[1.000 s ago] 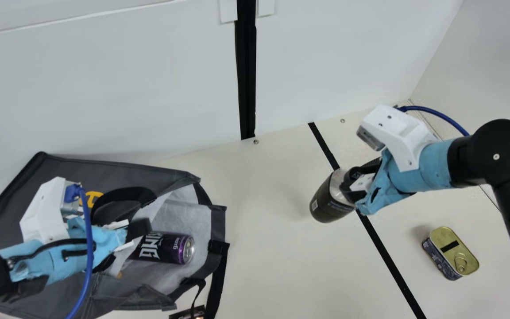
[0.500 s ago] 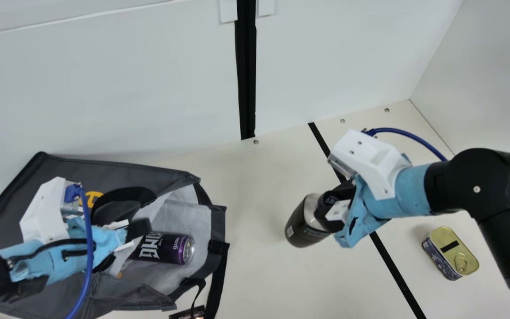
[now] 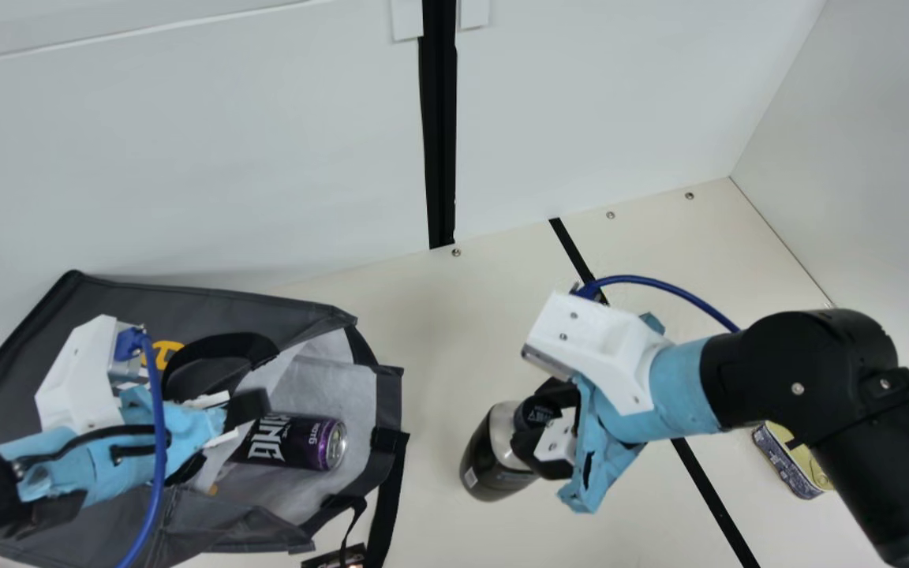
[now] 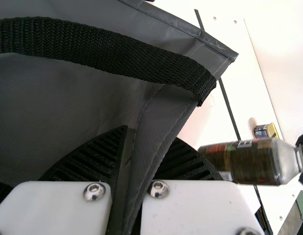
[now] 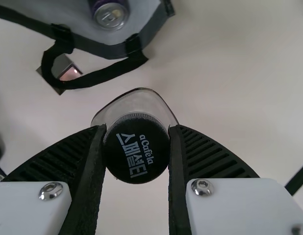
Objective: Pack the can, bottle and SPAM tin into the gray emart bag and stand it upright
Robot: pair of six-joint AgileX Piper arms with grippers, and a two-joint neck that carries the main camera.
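White lettering on can, cap

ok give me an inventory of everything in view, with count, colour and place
emart bag: one, gray, lying open on the table's left
can: one, purple and black, on its side in the bag's mouth
bottle: one, dark with clear shoulder and black cap, in the right gripper
SPAM tin: one, gold and dark blue, table's right, partly behind the right arm
flat item: one, dark and shiny, by the bag's handle
table: one, cream, under everything
tape strip: one, black, across the table
walls: white, behind and right
left gripper: one, black, closed on the bag's fabric
right gripper: one, black, closed on the bottle's cap
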